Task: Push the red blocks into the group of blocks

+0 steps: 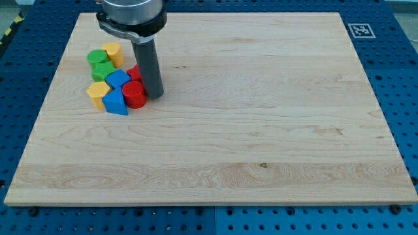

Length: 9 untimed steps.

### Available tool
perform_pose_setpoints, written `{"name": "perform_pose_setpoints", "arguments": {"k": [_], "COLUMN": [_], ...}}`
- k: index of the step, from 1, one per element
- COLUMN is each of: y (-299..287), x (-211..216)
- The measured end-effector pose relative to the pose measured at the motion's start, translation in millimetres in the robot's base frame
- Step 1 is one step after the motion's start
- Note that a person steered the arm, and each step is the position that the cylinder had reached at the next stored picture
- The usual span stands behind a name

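Observation:
A cluster of small blocks sits at the view's upper left of the wooden board (261, 117). A red cylinder (135, 94) stands at the cluster's right edge. A second red block (134, 72) sits just above it, partly hidden by the rod. My tip (155, 96) rests on the board right beside the red cylinder, on its right. The cluster also holds a yellow cylinder (113, 53), a green cylinder (97, 58), a green block (102, 72), a blue block (118, 79), a yellow hexagonal block (98, 92) and a blue wedge-like block (115, 102).
The arm's round dark head (130, 16) hangs over the board's top left edge. A black-and-white marker tag (360, 30) sits at the board's top right corner. Blue perforated table (405, 98) surrounds the board.

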<state>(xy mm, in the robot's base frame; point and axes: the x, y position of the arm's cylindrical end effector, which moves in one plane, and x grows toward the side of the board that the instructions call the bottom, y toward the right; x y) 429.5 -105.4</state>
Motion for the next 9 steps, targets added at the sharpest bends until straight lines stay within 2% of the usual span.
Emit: {"name": "perform_pose_setpoints", "arguments": {"k": [6, 7, 9], "y": [-21, -5, 93], "x": [0, 1, 45]}}
